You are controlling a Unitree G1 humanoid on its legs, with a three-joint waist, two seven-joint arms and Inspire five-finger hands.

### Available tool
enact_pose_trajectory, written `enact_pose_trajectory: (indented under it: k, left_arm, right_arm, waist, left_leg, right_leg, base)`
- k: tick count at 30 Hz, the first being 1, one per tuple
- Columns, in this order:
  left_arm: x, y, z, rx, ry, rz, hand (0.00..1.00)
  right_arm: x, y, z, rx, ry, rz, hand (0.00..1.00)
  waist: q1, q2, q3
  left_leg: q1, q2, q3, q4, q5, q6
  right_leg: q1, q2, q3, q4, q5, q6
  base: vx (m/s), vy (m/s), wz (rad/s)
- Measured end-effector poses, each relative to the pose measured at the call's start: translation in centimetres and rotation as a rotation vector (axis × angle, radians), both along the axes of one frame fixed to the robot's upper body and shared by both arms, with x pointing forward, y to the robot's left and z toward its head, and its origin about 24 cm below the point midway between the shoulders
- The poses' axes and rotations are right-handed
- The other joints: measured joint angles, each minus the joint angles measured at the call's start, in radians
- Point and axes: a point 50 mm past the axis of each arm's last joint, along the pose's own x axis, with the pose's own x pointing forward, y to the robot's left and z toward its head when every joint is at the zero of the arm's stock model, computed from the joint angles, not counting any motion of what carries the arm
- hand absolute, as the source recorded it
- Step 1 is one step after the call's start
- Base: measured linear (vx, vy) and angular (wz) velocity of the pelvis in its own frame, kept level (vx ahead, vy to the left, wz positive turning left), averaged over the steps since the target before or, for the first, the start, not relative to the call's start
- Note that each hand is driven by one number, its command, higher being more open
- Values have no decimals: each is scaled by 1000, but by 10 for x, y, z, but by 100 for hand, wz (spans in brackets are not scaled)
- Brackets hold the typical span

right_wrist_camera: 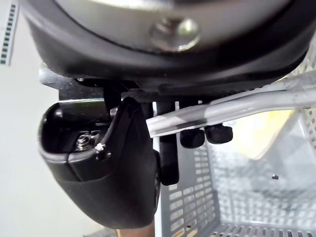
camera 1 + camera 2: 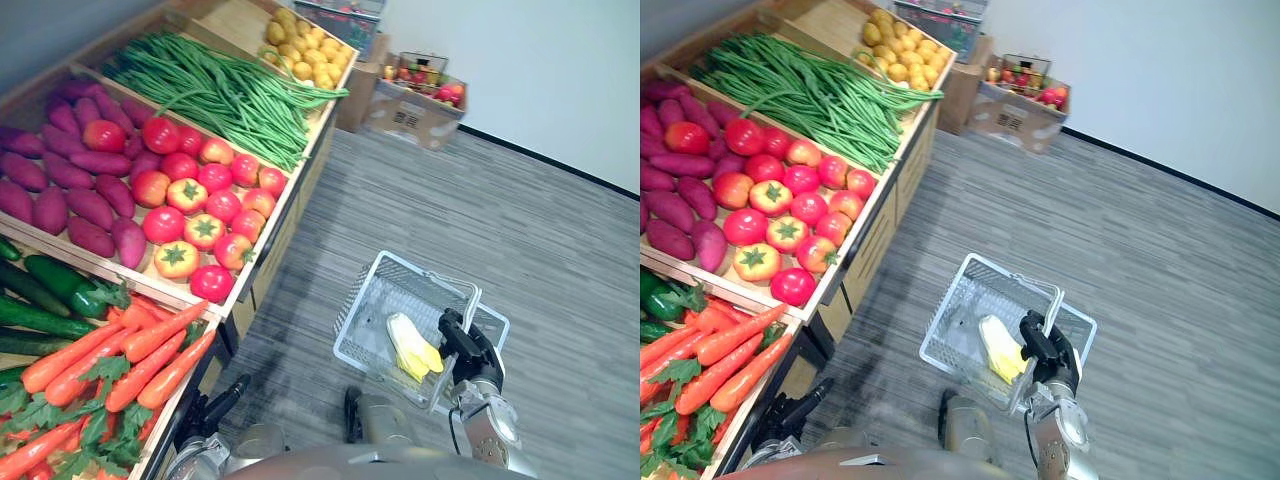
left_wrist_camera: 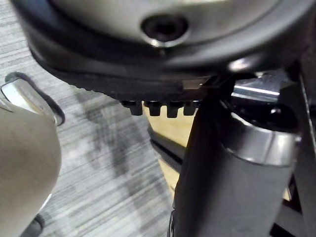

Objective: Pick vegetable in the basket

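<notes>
Currently, at lower right, the wire basket (image 2: 365, 300), a yellow vegetable (image 2: 412, 345) inside, is held by its handle (image 1: 237, 106) in the clenched right hand (image 2: 468, 345) and is best kept level while the left hand (image 2: 222, 398), its fingers spread open, is brought to the carrots (image 2: 140, 355) at lower left.

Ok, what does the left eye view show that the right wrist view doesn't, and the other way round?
Left eye view: the wooden stand with carrots, tomatoes, purple sweet potatoes and green beans, and the left hand low beside it. Right wrist view: up close, the right hand with its fingers curled round the handle of the basket. Both: that hand, the basket and the yellow vegetable lying in it.
</notes>
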Motion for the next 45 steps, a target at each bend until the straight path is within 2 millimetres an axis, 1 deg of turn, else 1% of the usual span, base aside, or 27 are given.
enact_pose_trajectory:
  k: [1,2,3,4,5,6,7,9,10,12,13,14,16,17,19,20,21,22,23,24,26,27,30,32,36,39,45]
  left_arm:
    - [0,0,0,0,3,2,100]
    - [3,0,0,2,0,8,100]
    - [5,2,0,6,-5,20,100]
    - [7,5,2,18,-17,32,100]
    - [9,3,2,16,-23,46,100]
    - [13,-1,3,8,-49,83,100]
    - [20,-1,6,14,-86,99,100]
    - [29,-2,9,22,-122,99,100]
    - [32,0,10,27,-135,106,100]
    - [31,3,11,36,-131,130,100]
    - [27,7,10,44,-118,151,100]
    - [25,8,9,45,-111,160,100]
    - [18,10,8,51,-86,189,100]
    - [16,12,8,55,-80,195,100]
    - [17,14,8,60,-84,193,100]
    - [19,14,9,63,-88,184,100]
    - [21,14,9,63,-91,179,100]
    - [24,15,10,68,-97,167,100]
    - [24,16,11,73,-98,162,100]
    - [25,21,13,94,-95,144,100]
    - [21,29,14,120,-82,121,100]
    - [19,31,14,126,-73,119,100]
    - [13,28,10,115,-47,118,100]
    - [9,28,8,111,-30,119,100]
    - [-4,29,6,112,4,136,100]
    - [-6,32,6,120,11,150,100]
    - [-1,31,7,115,-4,144,100]
  right_arm:
    - [-1,0,0,-1,1,-2,0]
    - [-5,-1,1,-5,1,-6,0]
    - [-11,-3,2,-10,6,-12,0]
    - [-17,-4,3,-14,8,-14,0]
    - [-16,-5,5,-22,3,-14,0]
    - [-12,-9,7,-35,-6,-6,0]
    - [-9,-9,10,-34,-20,-6,0]
    - [-5,-11,14,-37,-45,-14,0]
    - [-2,-13,18,-41,-68,-14,0]
    - [3,-15,21,-42,-93,-13,0]
    - [2,-18,22,-40,-102,-27,0]
    - [1,-20,21,-39,-99,-34,0]
    - [-7,-27,14,-39,-61,-72,0]
    - [-13,-30,7,-33,-25,-92,0]
    - [-19,-30,0,-25,9,-100,0]
    - [-25,-29,-5,-17,39,-106,0]
    - [-31,-29,-9,-14,59,-111,0]
    - [-37,-28,-13,-6,83,-117,0]
    - [-40,-27,-15,0,96,-121,0]
    - [-49,-22,-22,13,132,-124,0]
    - [-51,-17,-26,30,147,-126,0]
    - [-53,-17,-26,31,154,-134,0]
    - [-66,-27,-27,16,177,-184,0]
    - [-72,-29,-28,14,195,-201,0]
    - [-69,-26,-30,23,199,-197,0]
    - [-65,-24,-35,34,215,-203,0]
    - [-57,-16,-39,50,224,-174,0]
  waist:
    - [-5,0,-2]
    - [-15,-2,-3]
    - [-19,-15,-11]
    - [-18,-22,-17]
    - [-16,-5,-15]
    - [-3,38,-12]
    - [4,43,-13]
    - [3,42,-15]
    - [3,31,-15]
    - [0,13,-22]
    - [-11,-4,-31]
    - [-19,-10,-32]
    - [-37,-23,-39]
    - [-48,-31,-44]
    - [-49,-39,-48]
    - [-54,-44,-50]
    - [-59,-44,-51]
    - [-66,-43,-52]
    - [-69,-43,-53]
    - [-68,-47,-60]
    - [-46,-43,-68]
    - [-45,-33,-71]
    - [-50,-9,-75]
    - [-51,-3,-80]
    - [-47,-5,-81]
    - [-46,-7,-77]
    - [-45,-7,-71]
  left_leg:
    - [5,-2,-25,3,-8,-14]
    - [13,-5,-73,14,-23,-39]
    - [16,-5,-135,36,-45,-75]
    - [15,2,-185,63,-76,-114]
    - [16,23,-214,80,-96,-128]
    - [8,77,-260,89,-99,-140]
    - [14,104,-288,63,-75,-148]
    - [15,143,-325,25,-38,-155]
    - [12,162,-331,-2,-12,-158]
    - [-9,183,-321,-31,28,-177]
    - [-42,206,-279,-54,75,-190]
    - [-49,218,-250,-68,95,-201]
    - [-54,258,-118,-120,152,-221]
    - [-53,279,-29,-154,183,-230]
    - [-58,286,58,-188,219,-247]
    - [-66,285,127,-205,247,-249]
    - [-74,284,164,-208,259,-249]
    - [-75,283,254,-225,282,-239]
    - [-72,284,304,-236,290,-234]
    - [-67,281,382,-266,327,-230]
    - [-63,258,401,-313,370,-220]
    - [-62,243,398,-359,399,-204]
    - [-56,219,395,-420,429,-175]
    - [-40,205,413,-461,439,-168]
    - [-14,173,438,-493,447,-164]
    - [1,159,449,-492,446,-157]
    - [31,148,461,-491,426,-157]
  right_leg:
    - [1,0,46,-16,7,10]
    - [2,1,99,-37,26,9]
    - [7,-3,151,-36,70,2]
    - [21,-9,178,-11,106,20]
    - [23,6,156,25,60,41]
    - [10,48,97,94,31,5]
    - [10,52,42,150,-19,-24]
    - [9,52,-31,218,-68,-59]
    - [5,51,-58,245,-93,-77]
    - [-9,48,-92,259,-105,-91]
    - [-13,41,-125,247,-110,-99]
    - [-9,35,-143,241,-110,-100]
    - [10,21,-198,237,-109,-102]
    - [26,6,-242,235,-110,-110]
    - [38,-17,-285,231,-110,-118]
    - [58,-43,-327,215,-111,-120]
    - [72,-58,-353,203,-111,-121]
    - [104,-81,-398,174,-113,-124]
    - [121,-88,-418,159,-115,-127]
    - [139,-108,-451,146,-114,-127]
    - [142,-118,-464,118,-96,-126]
    - [147,-127,-484,91,-81,-117]
    - [194,-141,-525,25,-52,-77]
    - [225,-142,-520,-25,-33,-60]
    - [254,-150,-469,-95,21,-53]
    - [281,-157,-455,-136,51,-40]
    - [317,-153,-440,-178,62,-38]
  base:
    - [333,-317,139]
    - [337,-383,162]
    - [424,-503,206]
    - [359,-437,183]
    - [338,-427,149]
    - [278,-417,133]
    - [243,-426,128]
    - [141,-436,132]
    - [83,-409,112]
    - [29,-340,77]
    - [34,-354,83]
    - [42,-311,104]
    - [2,-223,105]
    - [-28,-147,96]
    - [-45,-96,93]
    - [-78,-51,101]
    - [-100,-28,131]
    - [-88,-2,110]
    - [-121,16,128]
    - [-85,12,78]
    - [-143,36,44]
    - [-162,54,37]
    - [-104,97,55]
    - [-28,109,44]
    - [34,150,1]
    - [104,88,-11]
    - [102,31,-10]
